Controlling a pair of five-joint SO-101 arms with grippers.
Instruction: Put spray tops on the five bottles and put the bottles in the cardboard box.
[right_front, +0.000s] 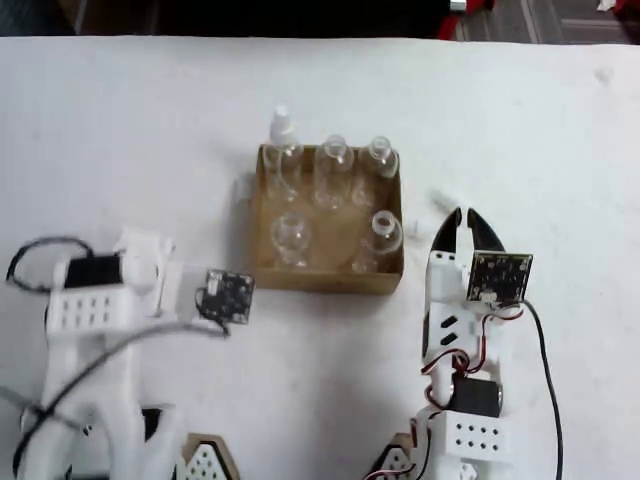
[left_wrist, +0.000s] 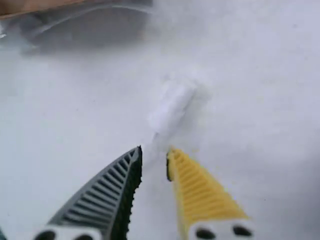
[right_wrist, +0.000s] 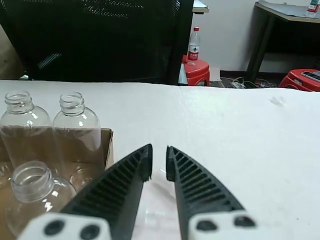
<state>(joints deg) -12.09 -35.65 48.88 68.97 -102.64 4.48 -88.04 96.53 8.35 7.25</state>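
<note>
1. White table (right_front: 120, 120), dark room behind it; cardboard box (right_front: 330, 283) sits mid-table.
2. All five bottles (right_front: 333, 172) stand inside the box.
3. I count one done: capped bottle (right_front: 284, 150) in the box's far-left corner. The other four necks are bare.
4. Left gripper (left_wrist: 154, 159): jaws slightly parted, holding nothing. A loose spray top (left_wrist: 172, 105) lies on the table just ahead of it, outside the box.
5. Right gripper (right_front: 462, 222): just right of the box, jaws narrowly apart, empty.
6. My read: boxing looks done, capping is one of five, four tops left.
</note>
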